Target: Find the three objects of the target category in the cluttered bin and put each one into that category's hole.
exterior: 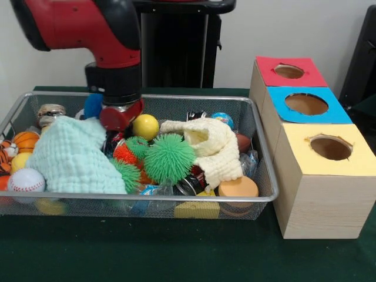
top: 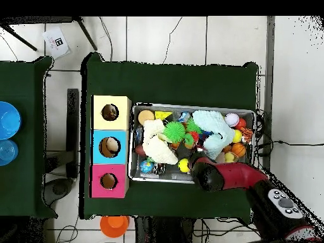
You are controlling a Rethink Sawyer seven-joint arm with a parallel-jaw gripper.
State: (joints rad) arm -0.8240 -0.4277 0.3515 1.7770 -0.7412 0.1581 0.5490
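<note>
One arm [exterior: 111, 44] low over bin [exterior: 235, 101]

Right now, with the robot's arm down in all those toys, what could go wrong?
The gripper sits low among crowded toys, so it might grab or nudge the wrong one, like the yellow ball right beside it. The mint cloth and cream cloth lie over other toys, so some may stay hidden. The blue-topped hole stands between two other holes, so a drop could miss.
</note>
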